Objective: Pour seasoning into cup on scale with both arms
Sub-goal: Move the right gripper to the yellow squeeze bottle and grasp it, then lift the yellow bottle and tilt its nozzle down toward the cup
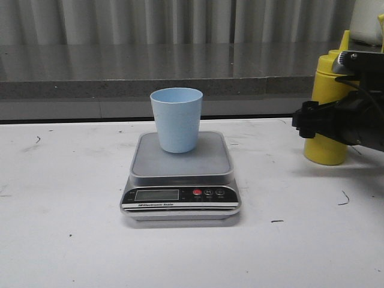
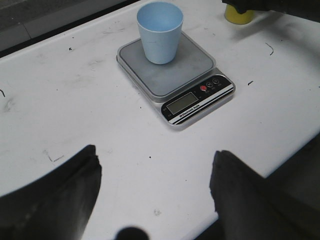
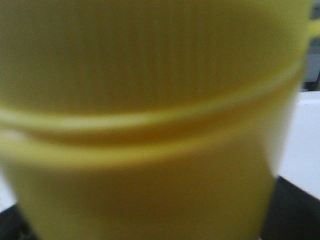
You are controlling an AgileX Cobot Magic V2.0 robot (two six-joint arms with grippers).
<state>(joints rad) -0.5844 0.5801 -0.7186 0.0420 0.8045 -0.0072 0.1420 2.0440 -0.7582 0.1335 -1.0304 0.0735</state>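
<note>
cup [image 1: 176, 119] centred on scale [image 1: 180, 178] for weighing | right gripper [image 1: 312, 123] at bottle [image 1: 327, 144], 3 o'clock, grip state unclear | left gripper [image 2: 155, 185] wide, empty

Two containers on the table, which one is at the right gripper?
The yellow bottle, at the table's right side; the right gripper is at its body, and it fills the right wrist view. The blue cup stands alone on the scale, away from both grippers.

Seasoning bottle [image 1: 324, 129] half hidden behind right gripper [image 1: 312, 123], top in view. Right wrist view: all yellow blur. Scale [image 1: 180, 198] display digits too small to read.
</note>
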